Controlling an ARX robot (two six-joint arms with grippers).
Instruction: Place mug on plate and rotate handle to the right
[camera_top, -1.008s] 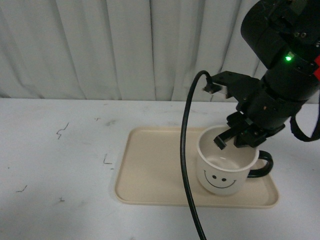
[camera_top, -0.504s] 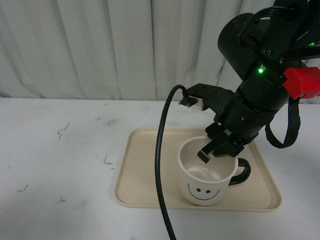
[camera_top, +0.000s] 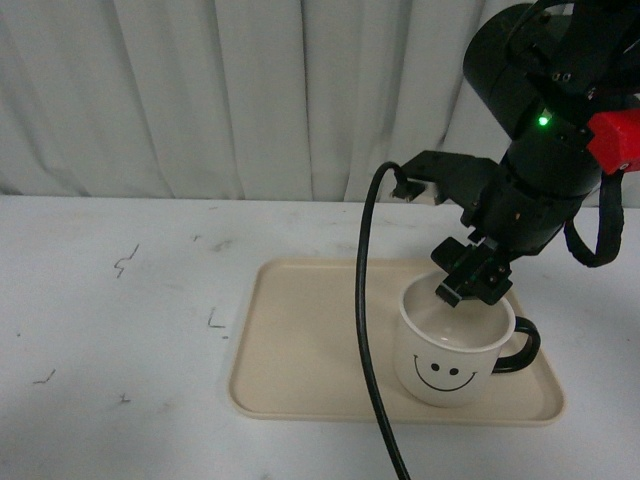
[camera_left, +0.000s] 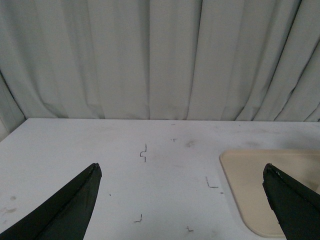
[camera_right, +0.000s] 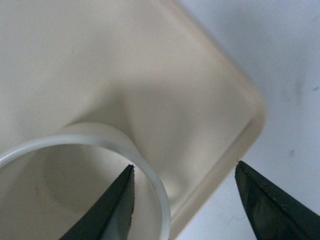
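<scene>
mug (camera_top: 452, 352) on plate (camera_top: 300, 345), handle (camera_top: 523, 346) already right. right gripper (camera_top: 471, 287) fingers (camera_right: 107, 215) apart, rim (camera_right: 85, 134) between them: you close both fingers on rim again.

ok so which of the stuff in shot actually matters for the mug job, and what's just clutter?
In the job:
- cream-white round smiley mug
- its dark green-black loop handle
- beige rectangular plastic tray, the plate
- right gripper, fingers open astride the mug rim

Just there:
- black cable
- pleated grey curtain
- scribbled white table
- left gripper, open, idle
</scene>
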